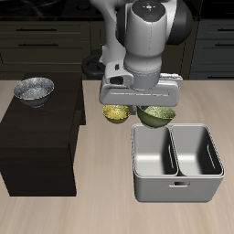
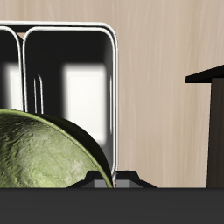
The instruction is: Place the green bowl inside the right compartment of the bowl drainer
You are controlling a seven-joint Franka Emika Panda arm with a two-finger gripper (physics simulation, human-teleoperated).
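Looking from the exterior view, the green bowl (image 1: 157,116) is held up in the gripper at the back rim of the bowl drainer (image 1: 176,186), beside a yellow bowl (image 1: 117,113). The gripper (image 1: 146,102) hangs over both bowls, its fingers closed on the green bowl's rim. A silver bowl (image 1: 34,90) stands on the dark cabinet (image 1: 37,137).

From the wrist view, the green bowl (image 2: 44,153) appears very close, with the drainer's two wells beyond it and the cabinet (image 2: 213,122) at one side. The fingertips are visible at the bottom.
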